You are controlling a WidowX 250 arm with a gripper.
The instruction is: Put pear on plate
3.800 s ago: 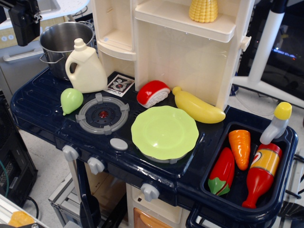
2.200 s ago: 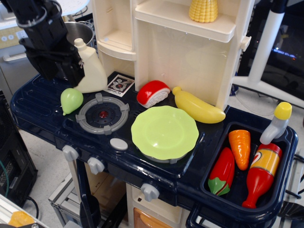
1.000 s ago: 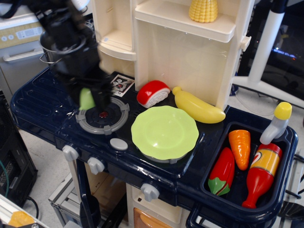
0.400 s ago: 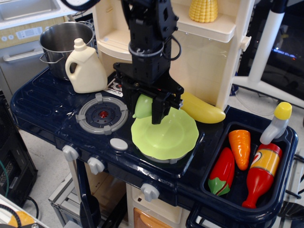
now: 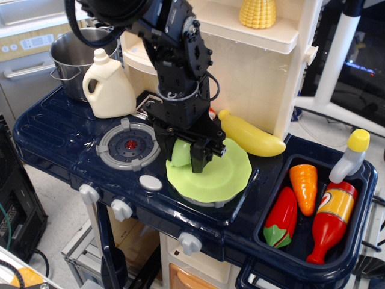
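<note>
Gripper [image 5: 182, 158]: black claw pointing down over the plate's 9 o'clock part, clamped on the pear.
Pear [image 5: 179, 153]: light green, between the fingers, at or just above the plate; contact unclear.
Plate [image 5: 225, 174]: scalloped, on the dark blue counter [image 5: 48, 129].
Banana [image 5: 249, 136]: at the plate's 1 o'clock.
Burner ring [image 5: 128, 144]: at its 9 o'clock.

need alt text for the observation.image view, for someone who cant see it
A black robot arm's gripper holds a small light-green pear low over the left part of a scalloped light-green plate on a dark blue toy kitchen counter. Around it are a grey burner ring, a cream jug, a steel pot and a yellow banana.
</note>
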